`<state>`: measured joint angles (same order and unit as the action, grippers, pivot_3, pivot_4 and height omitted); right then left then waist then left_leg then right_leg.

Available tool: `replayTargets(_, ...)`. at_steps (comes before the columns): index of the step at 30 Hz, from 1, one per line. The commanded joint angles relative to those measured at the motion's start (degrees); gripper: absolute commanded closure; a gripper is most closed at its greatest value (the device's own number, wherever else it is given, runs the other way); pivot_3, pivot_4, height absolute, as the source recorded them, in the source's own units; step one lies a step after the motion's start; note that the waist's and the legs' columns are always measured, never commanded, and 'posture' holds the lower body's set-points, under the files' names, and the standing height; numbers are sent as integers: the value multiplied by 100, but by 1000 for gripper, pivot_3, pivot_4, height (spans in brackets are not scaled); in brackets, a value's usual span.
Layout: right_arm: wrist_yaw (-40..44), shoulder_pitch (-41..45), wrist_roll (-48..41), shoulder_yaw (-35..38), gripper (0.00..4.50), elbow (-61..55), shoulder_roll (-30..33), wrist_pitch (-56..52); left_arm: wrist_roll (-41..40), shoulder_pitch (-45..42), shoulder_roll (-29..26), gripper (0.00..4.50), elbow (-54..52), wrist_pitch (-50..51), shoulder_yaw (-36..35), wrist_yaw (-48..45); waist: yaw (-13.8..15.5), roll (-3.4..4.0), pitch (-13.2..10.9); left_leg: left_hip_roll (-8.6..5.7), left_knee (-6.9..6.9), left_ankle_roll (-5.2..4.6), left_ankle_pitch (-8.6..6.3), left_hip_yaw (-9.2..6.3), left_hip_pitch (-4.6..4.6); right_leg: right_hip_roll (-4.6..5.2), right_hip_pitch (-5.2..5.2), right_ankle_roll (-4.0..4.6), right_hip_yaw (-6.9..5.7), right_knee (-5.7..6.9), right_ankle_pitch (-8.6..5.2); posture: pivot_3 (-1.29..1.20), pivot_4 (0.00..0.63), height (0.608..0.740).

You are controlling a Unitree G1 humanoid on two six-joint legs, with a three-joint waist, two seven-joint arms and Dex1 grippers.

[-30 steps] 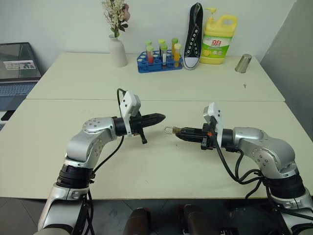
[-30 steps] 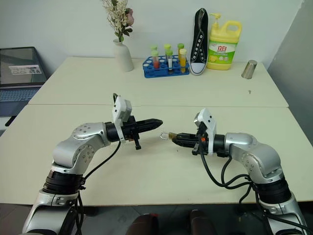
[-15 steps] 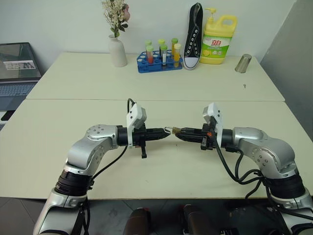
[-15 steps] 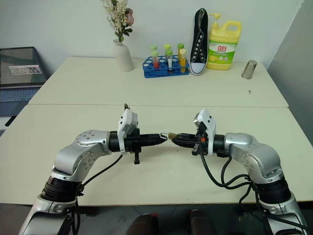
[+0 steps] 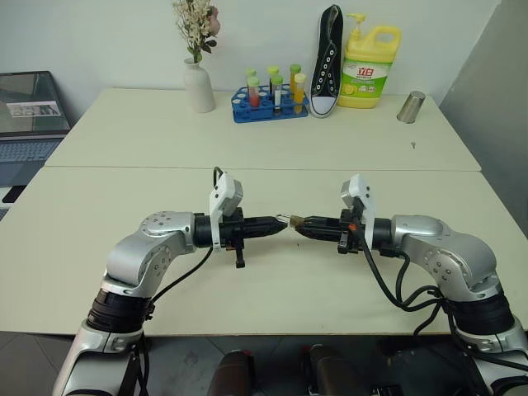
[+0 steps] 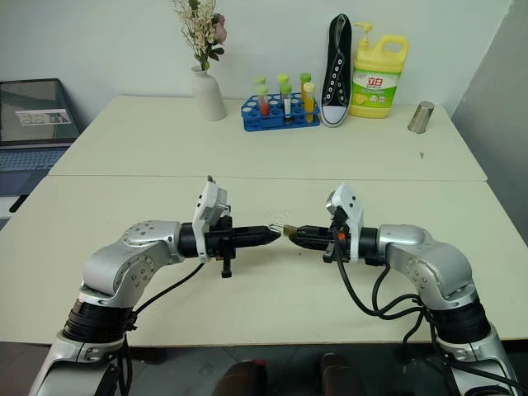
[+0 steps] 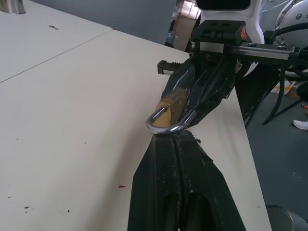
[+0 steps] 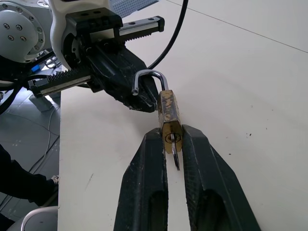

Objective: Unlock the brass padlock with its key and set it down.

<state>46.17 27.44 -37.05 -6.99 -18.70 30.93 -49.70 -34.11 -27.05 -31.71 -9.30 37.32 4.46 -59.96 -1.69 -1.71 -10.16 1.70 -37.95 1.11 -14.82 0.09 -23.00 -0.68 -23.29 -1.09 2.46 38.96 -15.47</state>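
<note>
Brass glints mid-air over the cream table [image 5: 247, 305], where the clenched left gripper [image 5: 279, 221] meets the tiny golden-brass padlock [image 5: 290, 220]. In the right wrist view the right gripper [image 8: 172, 139] pinches its body, the small silvery key [image 8: 175, 156] inserted, shackle sprung open. Light, rigid and slippery, it is probably best gripped by its flat sides.

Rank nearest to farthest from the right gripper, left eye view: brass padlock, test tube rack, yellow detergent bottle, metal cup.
1. brass padlock, held in the right gripper.
2. test tube rack, far side of the table, middle.
3/4. yellow detergent bottle and metal cup, far right: too close to call.
</note>
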Motion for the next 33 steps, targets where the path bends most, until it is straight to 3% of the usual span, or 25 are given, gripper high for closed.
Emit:
replayTargets(1,65,-13,-39,29,4402,-188,31,52,-314,-201,91,4500,-129,159,-261,105,0,0,0,0,0,0,0,0,0,0,0,0,0,0,0,0,150,740)
replayTargets(18,46,-45,-77,11,4402,-228,55,13,-171,-170,-87,4500,-201,-33,-249,188,0,0,0,0,0,0,0,1,0,0,0,0,1,0,0,0,150,740)
replayTargets(22,-34,-93,-145,83,4402,-188,58,-150,1459,50,-730,4500,236,-2307,110,-179,-13,2,-2,0,3,0,0,2,3,-1,-1,1,3,-1,0,0,150,740)
replayTargets(25,-103,-130,-261,156,4402,-146,6,-360,2020,259,-1002,3946,588,-3660,280,-559,1,7,-5,1,7,0,0,5,3,1,-3,13,4,-1,2,0,150,740)
replayTargets(29,-375,-108,-507,265,4402,-12,-203,-811,2249,600,-1200,2668,703,-4680,389,-1043,3,5,-6,-1,6,0,0,9,-1,25,-3,16,4,-5,4,0,150,740)
replayTargets(33,-817,-57,-777,469,4402,295,-523,-1519,2151,802,-1310,1425,540,-4613,392,-1224,-1,7,-7,2,7,0,0,7,-1,28,-4,19,1,-4,5,0,150,740)
